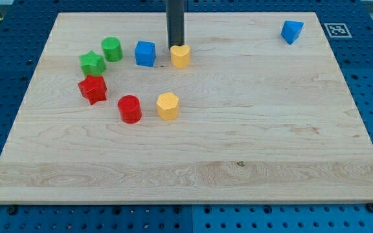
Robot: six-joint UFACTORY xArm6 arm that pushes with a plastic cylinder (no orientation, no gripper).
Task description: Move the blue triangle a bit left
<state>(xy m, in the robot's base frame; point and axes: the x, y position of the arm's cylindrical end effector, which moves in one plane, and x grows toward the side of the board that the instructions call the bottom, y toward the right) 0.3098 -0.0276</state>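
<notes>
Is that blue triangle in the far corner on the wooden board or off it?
On. The blue triangle sits wholly on the wooden board, near its top-right corner. My tip is just left of centre, by the yellow heart.

my tip behind heart block | triangle far right, top | other blocks cluster left

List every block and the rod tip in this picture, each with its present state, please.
my tip: down at the top edge of the yellow heart block.
yellow heart block: flat, beside the tip.
blue cube: flat, apart.
green cylinder: upright.
green star block: flat.
red star block: flat.
red cylinder: upright.
yellow hexagon block: flat.
blue triangle block: alone, top right, untouched.
</notes>
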